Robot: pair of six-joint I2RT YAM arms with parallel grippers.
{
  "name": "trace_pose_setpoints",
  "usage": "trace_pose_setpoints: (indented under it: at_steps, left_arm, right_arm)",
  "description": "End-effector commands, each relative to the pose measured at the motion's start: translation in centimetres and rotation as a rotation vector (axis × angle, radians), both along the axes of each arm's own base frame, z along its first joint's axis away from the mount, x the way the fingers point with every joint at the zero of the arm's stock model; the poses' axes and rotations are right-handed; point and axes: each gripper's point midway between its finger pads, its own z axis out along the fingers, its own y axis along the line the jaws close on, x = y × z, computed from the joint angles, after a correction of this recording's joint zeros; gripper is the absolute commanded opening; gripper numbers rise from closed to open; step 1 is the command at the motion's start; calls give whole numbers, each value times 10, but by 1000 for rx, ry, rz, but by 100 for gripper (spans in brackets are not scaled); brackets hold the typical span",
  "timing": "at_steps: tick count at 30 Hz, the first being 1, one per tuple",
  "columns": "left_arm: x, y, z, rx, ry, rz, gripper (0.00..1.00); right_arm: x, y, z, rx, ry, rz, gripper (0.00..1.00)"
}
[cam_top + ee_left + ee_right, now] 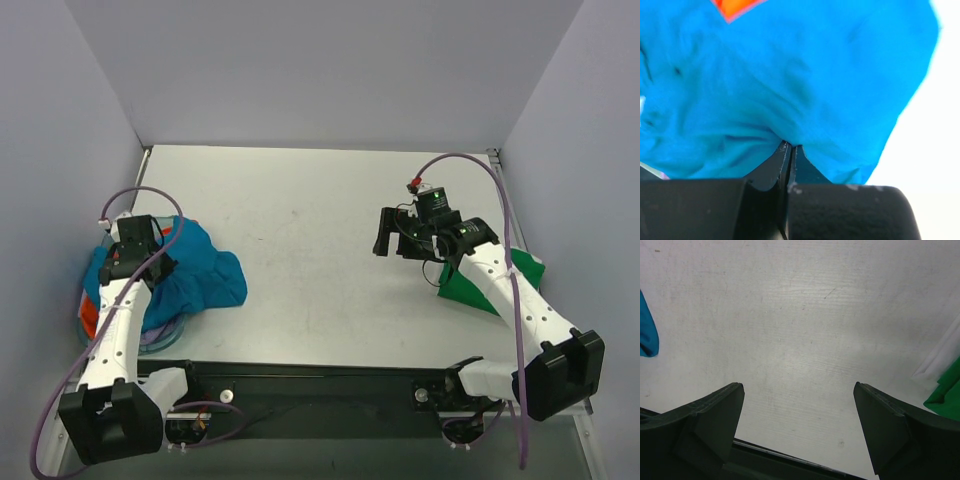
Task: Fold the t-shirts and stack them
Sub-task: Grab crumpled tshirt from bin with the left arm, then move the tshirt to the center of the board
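Left wrist: left hand (788, 150) pinches the rumpled blue t-shirt (790, 75) (orange patch (735, 7), perhaps another shirt); right hand (797, 388) gapes empty.

pale scuffed table (300, 250), crumpled blue t-shirt (205, 275) at its left edge, green t-shirt (462, 287) near its right edge

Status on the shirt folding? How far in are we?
Early. Done: a green shirt lies by the right arm, apparently folded. In hand: left claw is pinched on the crumpled blue t-shirt on the left pile. The right claw is open above the table, holding nothing. Left: fold the blue one, plus the pile's orange cloth and lavender cloth, then stack.
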Motion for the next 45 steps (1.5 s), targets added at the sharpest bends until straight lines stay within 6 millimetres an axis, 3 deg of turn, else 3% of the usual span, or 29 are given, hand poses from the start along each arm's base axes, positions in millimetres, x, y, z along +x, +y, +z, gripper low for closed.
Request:
trace_pose_setpoints:
  at_steps: [1, 2, 5, 8, 16, 19, 20, 21, 22, 23, 25, 27, 30, 36, 39, 40, 41, 45]
  left_arm:
    - [14, 2, 67, 69, -141, -50, 0]
    - [17, 3, 90, 83, -187, -56, 0]
    - [15, 0, 123, 105, -257, -99, 0]
    - [25, -14, 171, 119, -397, -206, 0]
    - [48, -77, 330, 116, -798, -580, 0]
    - [54, -110, 361, 72, -866, -722, 0]
    - [49, -122, 385, 73, -922, -765, 0]
    - [54, -136, 392, 60, -929, -809, 0]
    - [51, -160, 401, 36, -951, -882, 0]
    - [40, -170, 431, 46, -1024, -917, 0]
    - [47, -192, 439, 4, -1028, -973, 0]
    - [38, -215, 464, -22, -1082, -1036, 0]
    - [24, -232, 489, -50, -1145, -1088, 0]
    - [4, -241, 510, -122, -1228, -1118, 0]
    - [21, -254, 491, -164, -1196, -1134, 0]
    - [40, -263, 463, -188, -1124, -1143, 0]
    - [48, -271, 453, -203, -1107, -1159, 0]
    - [120, -301, 386, -258, -941, -1137, 0]
  right_arm:
    - [9, 5, 18, 30, -45, 1, 98]
    - [10, 5, 19, 30, -47, 2, 98]
    - [14, 6, 22, 30, -55, 2, 97]
    - [17, 7, 24, 28, -60, 5, 97]
    - [25, 9, 31, 26, -78, 14, 97]
    - [28, 9, 34, 27, -89, 12, 97]
    - [30, 8, 35, 29, -92, 8, 98]
    - [30, 8, 36, 27, -94, 8, 97]
    - [31, 8, 36, 29, -95, 6, 97]
    - [32, 7, 37, 28, -100, 1, 97]
    - [33, 5, 39, 26, -106, -4, 98]
    - [34, 2, 40, 19, -112, -13, 97]
    - [34, -4, 42, 11, -124, -40, 97]
    - [33, -21, 43, -4, -139, -106, 98]
    - [32, -29, 43, -12, -141, -139, 98]
    - [31, -31, 42, -14, -139, -146, 98]
    - [30, -32, 40, -17, -133, -148, 98]
    - [23, -39, 30, -34, -100, -170, 98]
